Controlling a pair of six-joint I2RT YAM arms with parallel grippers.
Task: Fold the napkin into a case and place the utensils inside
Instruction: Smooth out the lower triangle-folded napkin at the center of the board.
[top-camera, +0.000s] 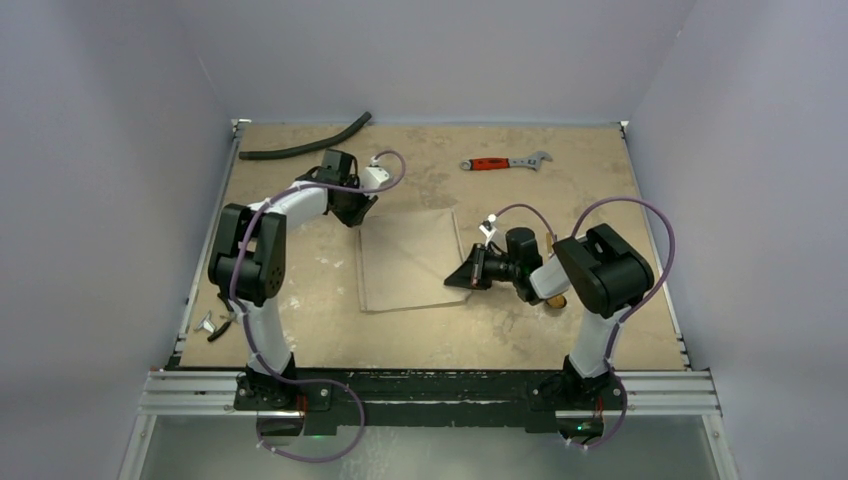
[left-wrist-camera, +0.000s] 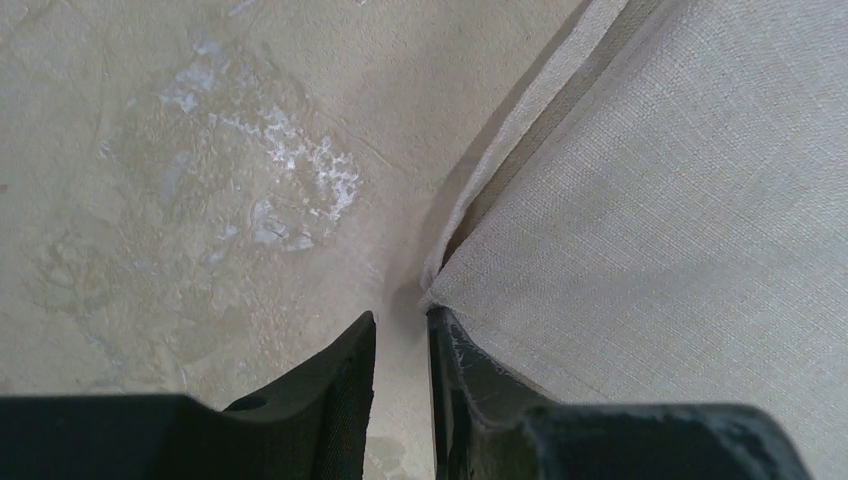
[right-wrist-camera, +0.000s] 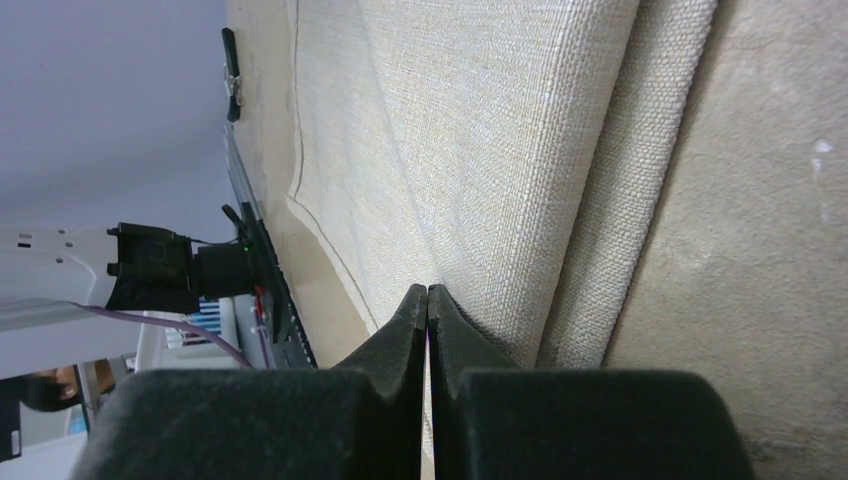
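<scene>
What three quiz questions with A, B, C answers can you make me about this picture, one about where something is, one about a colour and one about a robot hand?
1. Where is the wrench?
A. On the far part of the table, right of the middle.
B. At the near edge, between the arm bases.
C. Hanging off the left edge.

2. What colour is the napkin?
A. Red.
B. Beige.
C. Blue.

3. How do the right gripper's fingers stand?
A. Spread wide.
B. Bent backwards.
C. Pressed together.

Answers: 1 A, the top view shows it lying at the far side; 2 B, every view shows pale beige cloth; 3 C, the right wrist view shows no gap between the fingertips.
</scene>
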